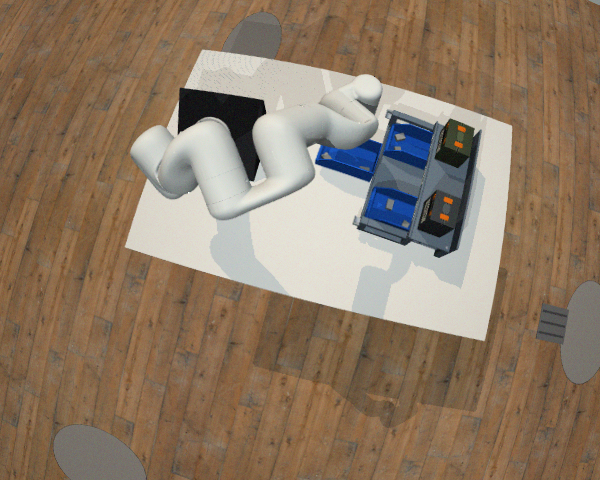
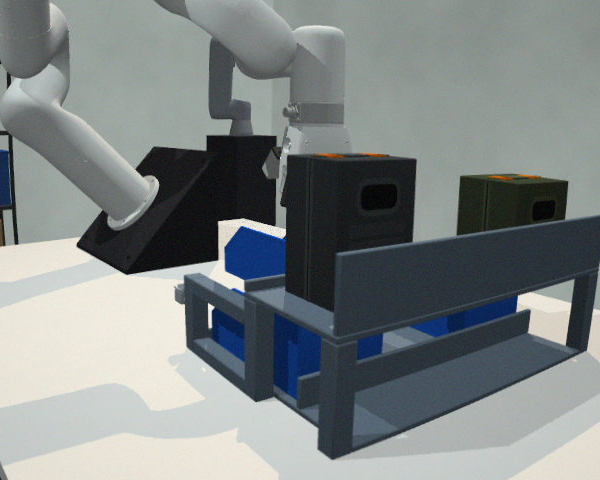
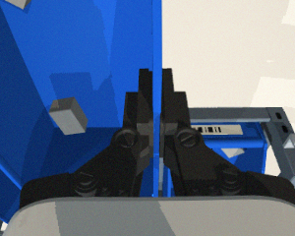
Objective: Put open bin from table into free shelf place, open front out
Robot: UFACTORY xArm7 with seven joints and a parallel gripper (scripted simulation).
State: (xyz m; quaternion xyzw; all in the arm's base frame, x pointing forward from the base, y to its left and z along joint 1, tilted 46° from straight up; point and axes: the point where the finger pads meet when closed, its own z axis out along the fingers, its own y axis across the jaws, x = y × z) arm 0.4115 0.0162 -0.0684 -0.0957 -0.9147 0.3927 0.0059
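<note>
The white jointed arm [image 1: 228, 160] snakes rightward from its black wedge-shaped base [image 1: 212, 108] toward the grey metal shelf [image 1: 416, 175], wrist pointing straight down. Its black gripper [image 3: 155, 108] pinches the thin side wall of the blue plastic open bin [image 1: 349, 155]. That bin hangs tilted just beside the shelf's front lip, grey parts inside.

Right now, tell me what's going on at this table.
The white arm has its gripper shut on a side wall of a blue bin. It holds the bin off the table, seemingly tilted, just in front of the grey shelf. Small grey parts lie inside the bin. Two other blue bins stand on the shelf with a free gap between them. The held bin is not yet in that gap.
</note>
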